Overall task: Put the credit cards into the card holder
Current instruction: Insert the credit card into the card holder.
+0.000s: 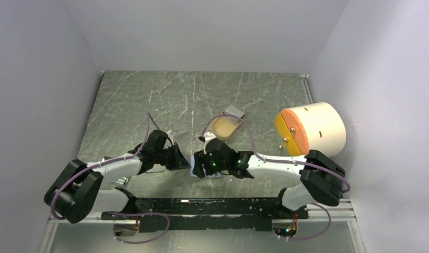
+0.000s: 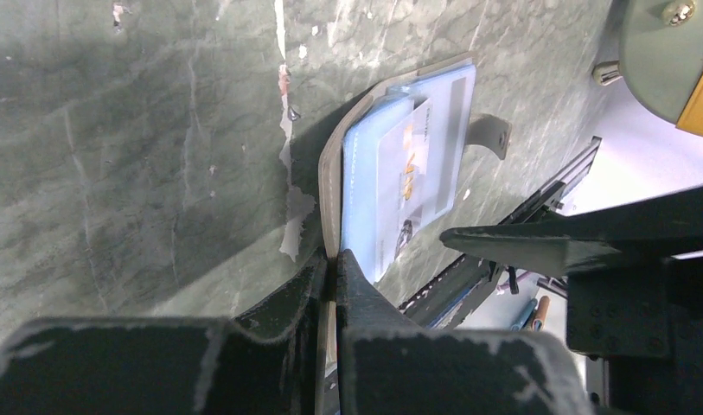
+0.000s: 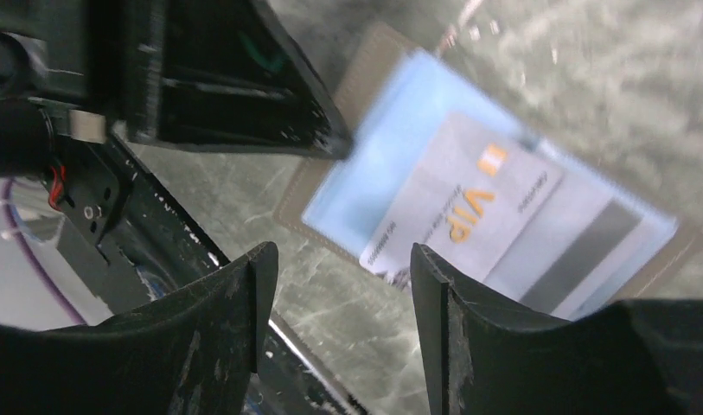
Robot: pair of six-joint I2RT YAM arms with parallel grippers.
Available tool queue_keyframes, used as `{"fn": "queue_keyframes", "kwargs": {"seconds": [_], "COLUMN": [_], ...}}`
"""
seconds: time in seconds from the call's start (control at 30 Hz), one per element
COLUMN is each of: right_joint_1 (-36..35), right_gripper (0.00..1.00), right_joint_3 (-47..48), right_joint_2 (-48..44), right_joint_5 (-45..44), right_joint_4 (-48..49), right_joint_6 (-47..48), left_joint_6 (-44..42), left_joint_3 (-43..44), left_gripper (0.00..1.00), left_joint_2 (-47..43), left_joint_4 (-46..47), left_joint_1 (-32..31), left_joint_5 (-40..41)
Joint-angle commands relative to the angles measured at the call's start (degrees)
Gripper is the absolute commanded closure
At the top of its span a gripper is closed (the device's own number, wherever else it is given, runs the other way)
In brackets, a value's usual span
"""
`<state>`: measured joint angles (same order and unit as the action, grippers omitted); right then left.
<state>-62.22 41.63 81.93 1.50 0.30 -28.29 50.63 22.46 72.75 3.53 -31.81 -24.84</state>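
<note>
The card holder (image 2: 332,186) lies open on the table, grey-olive outside and light blue inside. My left gripper (image 2: 334,259) is shut on its near edge. A pale credit card (image 2: 410,169) with orange "VIP" lettering lies on the blue inside. In the right wrist view this card (image 3: 482,207) overlaps a second pale card with a dark stripe (image 3: 581,251), both on the holder (image 3: 369,73). My right gripper (image 3: 343,259) is open and empty just above the holder. In the top view both grippers, left (image 1: 184,159) and right (image 1: 200,167), meet over the holder (image 1: 193,164).
A tan oval tray (image 1: 227,126) sits behind the grippers. A big cream cylinder with an orange face (image 1: 310,129) lies at the right, also in the left wrist view (image 2: 676,52). The black rail (image 1: 201,205) runs along the near table edge. Walls close in on three sides.
</note>
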Motion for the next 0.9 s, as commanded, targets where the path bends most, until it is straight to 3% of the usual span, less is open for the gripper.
{"fn": "queue_keyframes", "kwargs": {"seconds": [0.0,0.3,0.87], "right_joint_1": [0.18,0.36,1.49], "right_gripper": [0.39,0.37,0.36], "right_joint_3": [-3.89,-5.42,-6.62], "right_joint_2": [-1.09,-0.87,1.51], "right_joint_5": [-3.55,-8.52,-6.83], "right_joint_4": [-0.39,-2.73,1.47], "right_joint_6": [-18.2,-22.52,-24.86], "left_joint_6": [0.67,1.42,1.35], "left_joint_3": [-0.76,-1.38,-1.89], "left_gripper": [0.91,0.91,0.91], "left_joint_2": [-1.41,-2.21,-0.68], "left_joint_4": [-0.01,0.53,3.09], "left_joint_1": [0.1,0.09,0.08], "left_joint_5": [1.94,2.14,0.23]}}
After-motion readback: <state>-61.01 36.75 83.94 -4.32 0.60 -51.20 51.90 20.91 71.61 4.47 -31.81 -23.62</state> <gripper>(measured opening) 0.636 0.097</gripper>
